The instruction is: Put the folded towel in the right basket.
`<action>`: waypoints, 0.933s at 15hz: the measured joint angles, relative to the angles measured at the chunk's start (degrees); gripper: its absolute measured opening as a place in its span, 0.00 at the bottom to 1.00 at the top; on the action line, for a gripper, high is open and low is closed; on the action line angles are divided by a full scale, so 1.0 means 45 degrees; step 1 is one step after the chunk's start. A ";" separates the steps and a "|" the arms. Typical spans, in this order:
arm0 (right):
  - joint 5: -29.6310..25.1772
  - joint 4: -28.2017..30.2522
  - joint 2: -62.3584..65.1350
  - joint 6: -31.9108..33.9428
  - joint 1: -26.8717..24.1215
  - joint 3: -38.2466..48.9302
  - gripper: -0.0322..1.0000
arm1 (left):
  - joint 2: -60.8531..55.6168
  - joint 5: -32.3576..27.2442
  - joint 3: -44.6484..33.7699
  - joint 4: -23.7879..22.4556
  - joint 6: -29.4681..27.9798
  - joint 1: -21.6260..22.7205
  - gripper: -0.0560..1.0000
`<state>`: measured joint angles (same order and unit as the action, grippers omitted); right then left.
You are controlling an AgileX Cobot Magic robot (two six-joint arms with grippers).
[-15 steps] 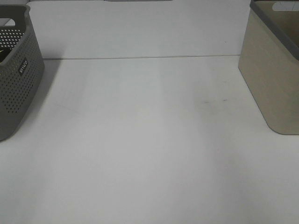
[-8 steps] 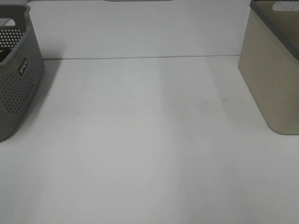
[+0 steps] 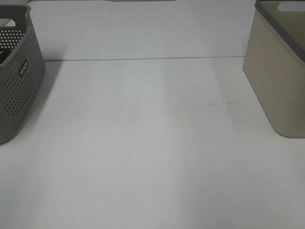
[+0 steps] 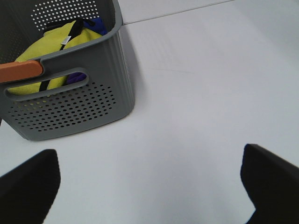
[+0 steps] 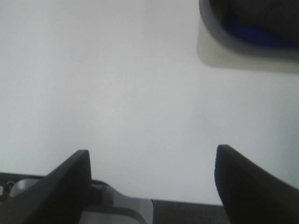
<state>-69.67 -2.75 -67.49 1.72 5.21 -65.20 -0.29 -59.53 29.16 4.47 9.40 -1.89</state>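
No folded towel out on the counter (image 3: 152,143) in any view; the stretch between the two baskets is bare. Something dark blue (image 5: 254,32) lies inside the right basket (image 3: 279,81) in the right wrist view, blurred, with a darker mass next to it. That could be the towel, but I can't confirm: no folds or edges resolve. The overhead shows only that basket's beige wall and grey rim, not its contents.

Judgement: if the blue thing is the towel, placement is done and nothing is left but parking the arms. If not, the task hasn't started and the towel has to come from elsewhere.

Other candidate source: the grey perforated basket (image 3: 16,76), well apart from the right basket across the counter. The left wrist view shows it holding a yellow cloth item (image 4: 53,49) with a black strap, plus a bit of blue-purple behind it, and an orange piece (image 4: 21,71) on its rim above the handle slot. None of these reads clearly as a folded towel.

Left hand (image 4: 152,186): fingers spread wide, nothing between them, over bare counter near the grey basket.
Right hand (image 5: 152,179): fingers also wide apart, empty, over bare counter near the right basket's corner.

Neither arm shows in the overhead.
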 joint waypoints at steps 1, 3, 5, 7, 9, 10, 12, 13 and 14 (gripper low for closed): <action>0.0000 0.0115 0.0968 0.0000 0.0000 0.1222 0.70 | 0.0000 0.0000 0.0000 0.0000 0.0000 0.0000 0.99; 0.0051 0.0369 0.3170 0.0000 0.0000 0.3591 0.70 | 0.0000 0.0000 0.0000 0.0000 0.0000 0.0000 0.99; 0.0879 0.0611 0.5513 0.0000 0.0000 0.5551 0.70 | 0.0000 0.0000 0.0000 0.0000 0.0000 0.0000 0.99; 0.1490 0.0611 0.7168 0.0000 0.0000 0.6532 0.70 | 0.0000 0.0000 0.0000 0.0000 0.0000 0.0000 0.99; 0.1897 0.0611 1.0110 -0.0204 0.0000 0.7474 0.70 | 0.0000 0.0000 0.0000 0.0000 0.0000 0.0000 0.99; 0.1935 0.0611 1.1026 -0.0216 0.0000 0.7678 0.70 | 0.0000 0.0000 0.0000 0.0000 0.0000 0.0000 0.99; 0.1948 0.0611 1.2631 -0.0216 0.0000 0.8034 0.70 | 0.0000 0.0000 0.0000 0.0000 0.0000 0.0000 0.99; 0.1961 0.0611 1.3293 -0.0216 0.0000 0.8047 0.70 | 0.0000 0.0000 0.0000 0.0000 0.0000 0.0000 0.99; 0.1961 0.0611 1.3942 -0.0229 0.0000 0.8085 0.70 | 0.0000 0.0000 0.0000 0.0000 0.0000 0.0000 0.99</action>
<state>-60.85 0.00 -4.76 0.69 5.21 -28.82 -0.29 -59.53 29.16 4.47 9.40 -1.89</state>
